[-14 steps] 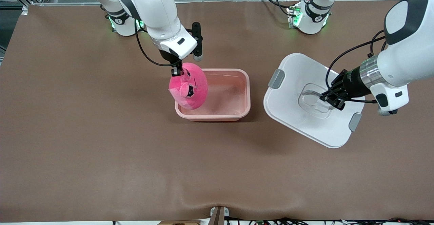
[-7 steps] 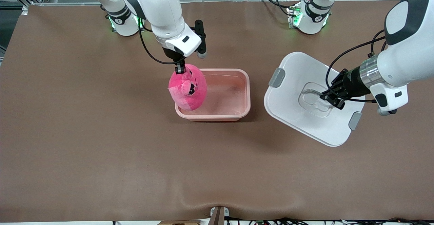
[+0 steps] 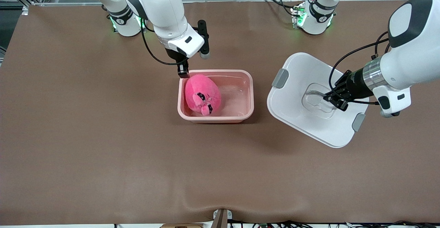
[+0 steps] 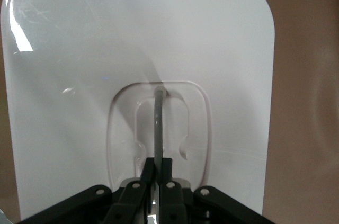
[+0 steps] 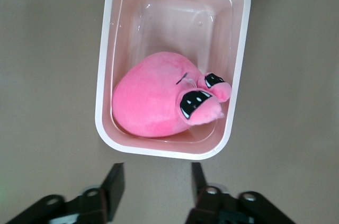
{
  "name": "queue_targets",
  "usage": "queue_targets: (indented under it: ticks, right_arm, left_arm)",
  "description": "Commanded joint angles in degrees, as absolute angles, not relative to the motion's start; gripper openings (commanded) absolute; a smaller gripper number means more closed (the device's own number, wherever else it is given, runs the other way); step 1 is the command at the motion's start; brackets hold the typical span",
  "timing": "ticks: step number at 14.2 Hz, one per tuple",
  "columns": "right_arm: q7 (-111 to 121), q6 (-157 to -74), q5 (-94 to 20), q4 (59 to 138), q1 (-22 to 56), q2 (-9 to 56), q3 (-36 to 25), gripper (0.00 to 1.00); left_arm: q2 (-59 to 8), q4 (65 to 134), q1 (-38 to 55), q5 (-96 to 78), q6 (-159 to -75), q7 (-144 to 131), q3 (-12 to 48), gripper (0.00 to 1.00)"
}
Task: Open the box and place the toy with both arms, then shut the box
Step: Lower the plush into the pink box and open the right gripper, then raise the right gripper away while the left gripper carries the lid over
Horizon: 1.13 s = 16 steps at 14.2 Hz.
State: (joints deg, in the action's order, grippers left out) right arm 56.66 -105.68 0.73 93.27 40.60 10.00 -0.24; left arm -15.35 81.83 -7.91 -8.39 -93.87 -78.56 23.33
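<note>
The placing step is ending and the closing step is coming up. The pink plush toy [image 3: 202, 98] is lying inside the pale pink box [image 3: 251, 94], at the end of the tub toward the right arm's side of the worktop [image 3: 103, 152], its droopy eyes and snout facing up. The right tool [image 3: 184, 72] is hanging high above the box rim at that same end, its fingers [image 5: 113, 183] standing apart and holding nothing, as the right wrist view shows with the toy resting free below them. The white lid [image 3: 299, 80] is hanging in the air well apart from the box, toward the left arm's end of the worktop, tilted so its grey side clips [image 3: 280, 78] sit on a slant. The left tool [image 3: 334, 101] is pinching the thin bar of the clear recessed handle [image 4: 158, 128], jaws closed tight on it. Judging from this, the next move is calling for the right arm to lift clear of the opening, while the left arm is carrying the lid over, squaring it with the tub and pressing it down; a skewed lid could catch the rim.
</note>
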Motion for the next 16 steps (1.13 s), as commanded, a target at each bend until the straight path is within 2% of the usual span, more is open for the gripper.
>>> queue_targets:
  ticks: [1, 10, 16]
  right_arm:
    - [57.13, -105.73, -0.35, 92.73, 41.13, 9.49, -0.88, 1.0]
    - [56.43, -104.68, 1.67, 92.81, 36.84, 8.79, -2.28, 1.0]
    - [48.26, -99.68, 1.67, 91.33, 29.81, 7.82, -2.37, 1.0]
  left_arm:
    - [-14.85, 81.83, -8.52, -9.4, -93.16, -77.08, 23.47, 0.0]
    - [-15.56, 81.65, -6.95, -8.88, -93.51, -78.57, 23.82, 0.0]
    - [-16.44, 82.35, 1.3, -8.26, -97.38, -95.24, 23.73, 0.0]
